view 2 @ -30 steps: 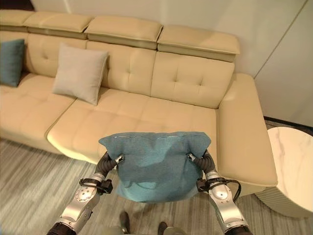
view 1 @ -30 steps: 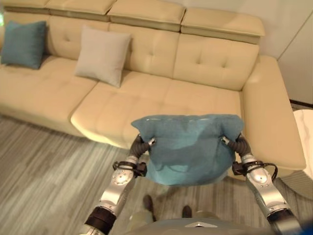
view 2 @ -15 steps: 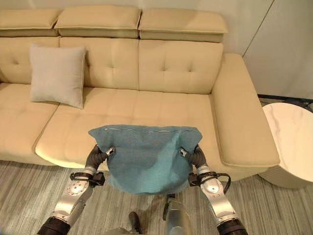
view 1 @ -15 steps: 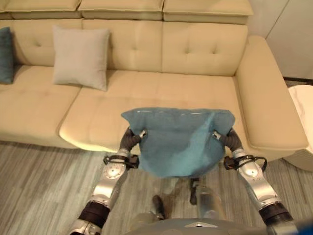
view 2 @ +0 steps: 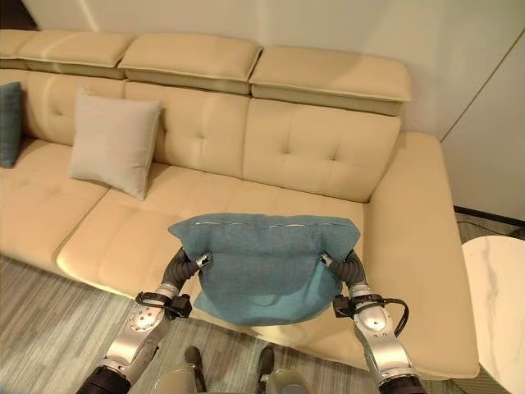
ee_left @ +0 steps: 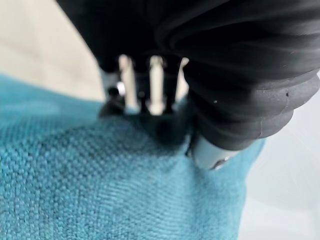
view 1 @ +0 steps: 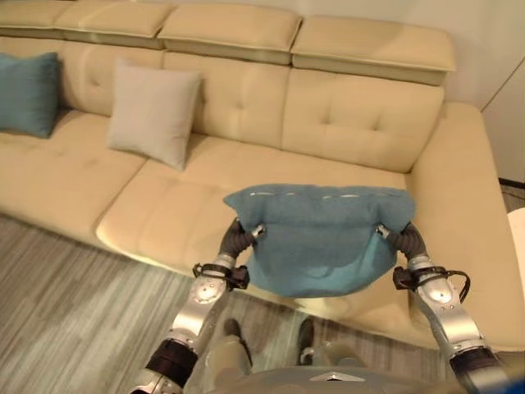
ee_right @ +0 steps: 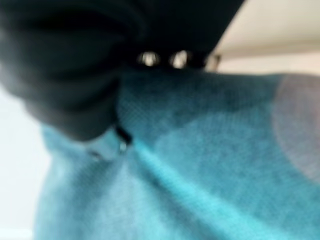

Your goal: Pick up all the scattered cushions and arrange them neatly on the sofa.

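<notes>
Left eye view gives you teal cushion (view 1: 320, 238) held above sofa (view 1: 361, 123) seat front, left hand (view 1: 243, 236) and right hand (view 1: 399, 238) each gripping one side. Grey cushion (view 1: 153, 112), second teal cushion (view 1: 29, 93) lean on backrest. Right eye view adds marble side table (view 2: 496, 304).

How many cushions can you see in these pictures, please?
3. A teal cushion held between the left hand and right hand over the sofa; a beige cushion against its backrest; another teal cushion at its far left. Others may lie outside the views.
</notes>
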`<state>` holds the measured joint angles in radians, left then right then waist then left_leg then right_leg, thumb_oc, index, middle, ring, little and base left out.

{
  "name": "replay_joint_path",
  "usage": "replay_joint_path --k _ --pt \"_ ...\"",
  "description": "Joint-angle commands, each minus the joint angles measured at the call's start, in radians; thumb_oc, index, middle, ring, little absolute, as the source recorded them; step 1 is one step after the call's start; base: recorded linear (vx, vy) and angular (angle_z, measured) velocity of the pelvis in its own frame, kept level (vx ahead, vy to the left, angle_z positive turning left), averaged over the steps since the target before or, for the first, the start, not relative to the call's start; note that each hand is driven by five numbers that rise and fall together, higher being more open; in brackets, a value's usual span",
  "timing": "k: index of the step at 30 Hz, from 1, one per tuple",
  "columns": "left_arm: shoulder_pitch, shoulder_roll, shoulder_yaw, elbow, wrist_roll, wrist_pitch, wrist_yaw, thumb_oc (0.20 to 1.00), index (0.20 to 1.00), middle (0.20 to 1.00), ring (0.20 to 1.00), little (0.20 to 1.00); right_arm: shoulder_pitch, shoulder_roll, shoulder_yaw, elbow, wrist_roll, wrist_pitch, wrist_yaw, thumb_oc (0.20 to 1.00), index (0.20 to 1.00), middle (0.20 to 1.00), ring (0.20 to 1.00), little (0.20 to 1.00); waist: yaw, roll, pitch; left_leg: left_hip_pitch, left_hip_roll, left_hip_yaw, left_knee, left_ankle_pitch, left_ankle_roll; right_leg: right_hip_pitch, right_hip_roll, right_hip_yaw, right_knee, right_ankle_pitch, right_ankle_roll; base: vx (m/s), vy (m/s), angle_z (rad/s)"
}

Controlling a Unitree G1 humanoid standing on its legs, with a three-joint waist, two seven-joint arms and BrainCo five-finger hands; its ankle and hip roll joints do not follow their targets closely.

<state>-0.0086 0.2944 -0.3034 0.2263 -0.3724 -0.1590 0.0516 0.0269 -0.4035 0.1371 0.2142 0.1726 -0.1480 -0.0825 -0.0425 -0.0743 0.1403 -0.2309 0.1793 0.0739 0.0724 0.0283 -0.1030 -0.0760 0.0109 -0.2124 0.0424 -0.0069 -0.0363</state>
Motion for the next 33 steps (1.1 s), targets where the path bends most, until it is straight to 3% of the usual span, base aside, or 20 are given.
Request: replay_joint_path --k 1,12,22,26,29,30,33 --pt "-0.048 0.021 0.03 -0.129 -0.026 -0.092 0.006 0.2 0.2 0.2 0.2 0.2 -0.053 -0.011 -0.027 -0.076 0.022 -0.092 -0.01 0.2 0.2 0.2 0.2 0.2 -0.012 0.012 -0.069 0.078 -0.041 -0.008 0.058 -0.04 -0.01 0.074 -0.106 0.03 0.021 -0.053 0.124 0.21 0.163 -0.73" --pt "-0.057 0.056 0.053 -0.14 0.006 -0.091 0.009 0.2 0.2 0.2 0.2 0.2 -0.069 0.009 -0.046 -0.076 -0.006 -0.074 -0.024 0.2 0.2 0.2 0.2 0.2 -0.008 0.032 -0.115 0.232 -0.096 0.09 -0.089 -0.053 0.033 0.095 -0.155 0.066 -0.015 -0.018 0.175 0.08 0.118 -0.15" --pt "-0.117 0.074 0.091 -0.148 0.048 -0.103 0.046 0.2 0.2 0.2 0.2 0.2 -0.123 -0.006 -0.054 -0.102 -0.042 -0.073 -0.057 0.2 0.2 0.2 0.2 0.2 -0.014 0.044 -0.118 0.292 -0.108 0.141 -0.145 -0.061 0.041 0.124 -0.174 0.082 -0.099 0.027 0.206 0.03 0.021 -0.17" --pt "-0.287 0.085 0.058 -0.073 0.027 -0.117 0.114 0.2 0.2 0.2 0.2 0.2 -0.279 -0.041 -0.006 -0.091 -0.054 -0.067 -0.106 0.2 0.2 0.2 0.2 0.2 -0.016 0.048 -0.089 0.259 -0.112 0.156 -0.126 -0.065 0.042 0.09 -0.183 0.085 -0.097 0.046 0.218 -0.09 0.003 -0.17" --pt "-0.486 0.077 -0.003 0.021 -0.031 -0.127 0.176 0.2 0.2 0.2 0.2 0.2 -0.479 -0.054 0.069 -0.038 -0.044 -0.055 -0.16 0.2 0.2 0.2 0.2 0.2 -0.017 0.046 -0.042 0.17 -0.104 0.158 -0.08 -0.061 0.04 0.014 -0.188 0.088 -0.087 0.067 0.222 -0.22 -0.016 -0.15" --pt "-0.632 0.095 -0.041 0.078 -0.05 -0.136 0.21 0.2 0.2 0.2 0.2 0.2 -0.621 -0.088 0.11 0.014 -0.042 -0.042 -0.201 0.2 0.2 0.2 0.2 0.2 -0.013 0.039 -0.014 0.096 -0.096 0.155 -0.058 -0.05 0.035 -0.05 -0.19 0.087 -0.079 0.083 0.223 -0.24 -0.035 0.0" --pt "-0.753 0.12 -0.076 0.132 -0.05 -0.147 0.234 0.2 0.2 0.2 0.2 0.2 -0.753 -0.12 0.15 0.077 -0.035 -0.04 -0.228 0.2 0.2 0.2 0.2 0.2 -0.012 0.032 0.005 0.034 -0.091 0.149 -0.043 -0.037 0.031 -0.109 -0.19 0.089 -0.072 0.1 0.225 -0.15 -0.03 -0.01"
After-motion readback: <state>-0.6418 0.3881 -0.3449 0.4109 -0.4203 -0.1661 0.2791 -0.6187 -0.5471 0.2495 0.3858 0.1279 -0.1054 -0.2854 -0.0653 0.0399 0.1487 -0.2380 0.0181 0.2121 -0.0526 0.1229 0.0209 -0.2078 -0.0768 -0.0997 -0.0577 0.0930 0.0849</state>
